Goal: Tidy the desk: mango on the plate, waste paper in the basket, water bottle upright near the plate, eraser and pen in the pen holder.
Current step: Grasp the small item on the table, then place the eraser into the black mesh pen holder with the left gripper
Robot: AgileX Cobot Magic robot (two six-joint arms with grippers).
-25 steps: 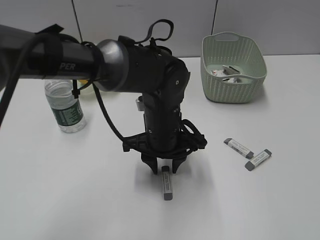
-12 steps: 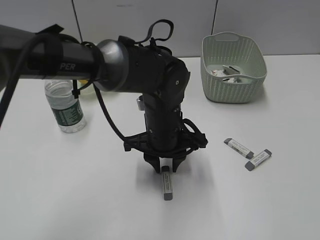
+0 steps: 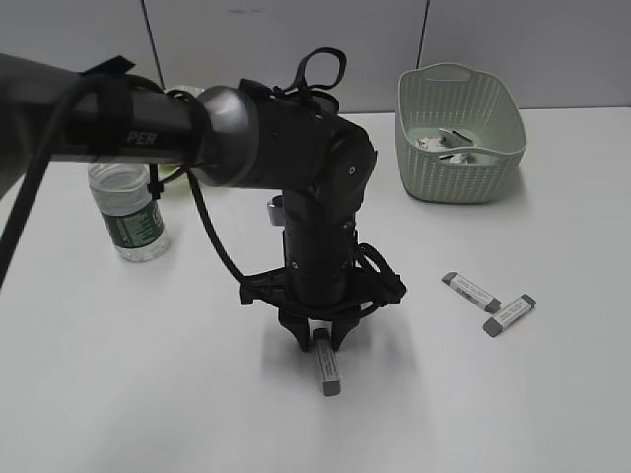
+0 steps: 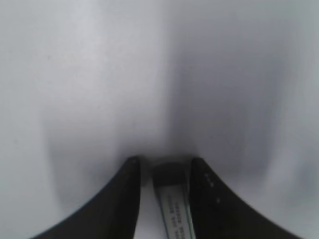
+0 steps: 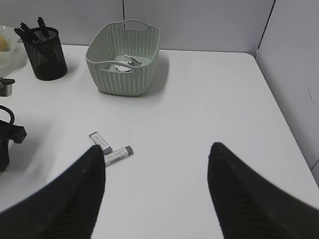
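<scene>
Holding tool: the left gripper (image 3: 317, 340) is pointed straight down, with its jaws part way open around one end of an eraser (image 3: 326, 369). The eraser is not being squeezed yet.
Why so: the eraser is lying flat on the desk (image 3: 118, 384), so it is likely being caught from above to be lifted.
Eraser's place: the free end is seen sticking out toward 6 o'clock from the tool.
Other tool: the right gripper (image 5: 155, 148) is held wide open, with nothing in it, probably kept out of the way.
Other erasers: two more (image 3: 470, 292) (image 3: 509, 314) are found at 3 o'clock, touching or nearly so.
Basket (image 3: 461, 148): it is seen at 1 o'clock, with the waste paper (image 3: 439, 146) inside.
Water bottle (image 3: 128, 212): it is stood upright at 10 o'clock.
Left wrist view: the eraser is shown right between the fingers, which is seen in the exterior view too.
Right wrist view only: the pen holder (image 5: 46, 55), with pens in it, is shown. It is blocked by the arm in the exterior view.
</scene>
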